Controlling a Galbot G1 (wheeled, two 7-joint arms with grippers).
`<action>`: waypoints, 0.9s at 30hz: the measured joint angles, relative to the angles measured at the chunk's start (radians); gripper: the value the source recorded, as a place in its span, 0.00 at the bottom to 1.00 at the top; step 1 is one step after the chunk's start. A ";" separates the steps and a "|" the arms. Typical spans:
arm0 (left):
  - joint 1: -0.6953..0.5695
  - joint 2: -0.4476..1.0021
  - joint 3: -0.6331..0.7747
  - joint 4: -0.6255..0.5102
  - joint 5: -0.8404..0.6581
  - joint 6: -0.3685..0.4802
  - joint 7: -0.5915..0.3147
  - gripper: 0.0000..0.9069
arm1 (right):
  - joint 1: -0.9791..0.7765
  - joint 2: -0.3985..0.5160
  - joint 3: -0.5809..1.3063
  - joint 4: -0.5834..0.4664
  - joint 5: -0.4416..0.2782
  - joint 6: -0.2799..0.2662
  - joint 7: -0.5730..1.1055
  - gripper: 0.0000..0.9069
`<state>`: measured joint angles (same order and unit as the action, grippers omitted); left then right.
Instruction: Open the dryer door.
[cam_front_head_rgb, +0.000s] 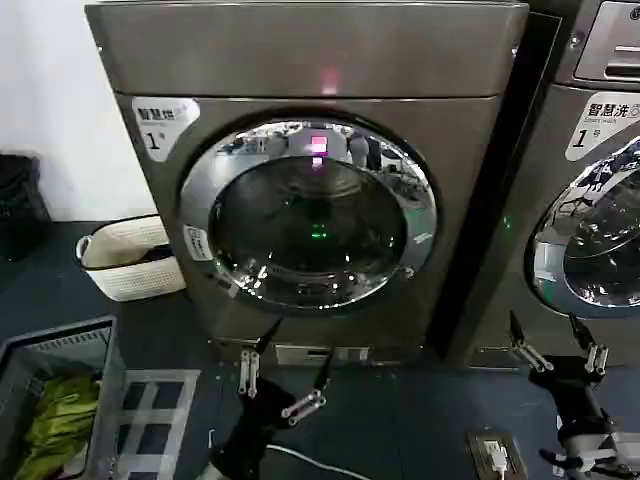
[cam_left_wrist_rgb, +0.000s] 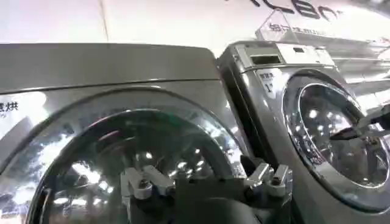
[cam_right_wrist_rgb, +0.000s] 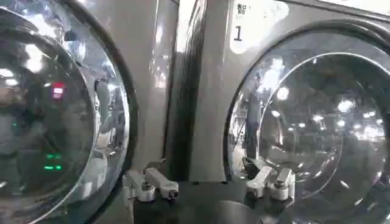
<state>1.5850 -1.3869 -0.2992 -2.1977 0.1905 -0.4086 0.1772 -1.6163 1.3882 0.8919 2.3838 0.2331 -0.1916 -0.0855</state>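
Head view, from left to right: a grey crate (cam_front_head_rgb: 70, 345) holding green cloth sits at the lower left corner, a cream basket (cam_front_head_rgb: 128, 258) stands on the dark floor beside the bronze-grey dryer (cam_front_head_rgb: 300, 60), and the dryer door (cam_front_head_rgb: 308, 215), a chrome ring around dark glass, sits shut and flush in the middle of that machine's front. Low before the machine, under the door, the left gripper (cam_front_head_rgb: 284, 375) hangs with its fingers spread apart, holding nothing and clear of the door. Farther right stands the second machine (cam_front_head_rgb: 590, 120) with its own chrome door, and the right gripper (cam_front_head_rgb: 556, 345) waits low in front of it, fingers likewise parted and empty. In the left wrist view the dryer door (cam_left_wrist_rgb: 131, 161) rises close behind the parted left gripper (cam_left_wrist_rgb: 207, 182); in the right wrist view the right gripper (cam_right_wrist_rgb: 210, 182) faces the seam between the two machines.
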 joint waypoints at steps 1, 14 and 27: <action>0.000 0.001 0.000 -0.001 0.000 0.000 0.000 1.00 | 0.006 -0.024 -0.011 -0.006 0.018 0.014 0.003 1.00; 0.015 0.026 -0.002 -0.024 -0.026 -0.002 0.000 1.00 | 0.179 -0.356 -0.254 -0.109 0.121 0.068 0.024 1.00; 0.053 0.020 -0.042 -0.045 -0.022 -0.030 0.009 1.00 | 0.546 -0.472 -0.619 -0.276 0.180 0.041 0.016 1.00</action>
<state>1.6378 -1.3668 -0.3414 -2.2424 0.1681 -0.4388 0.1862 -1.0702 0.9166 0.2730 2.1073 0.4131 -0.1507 -0.0690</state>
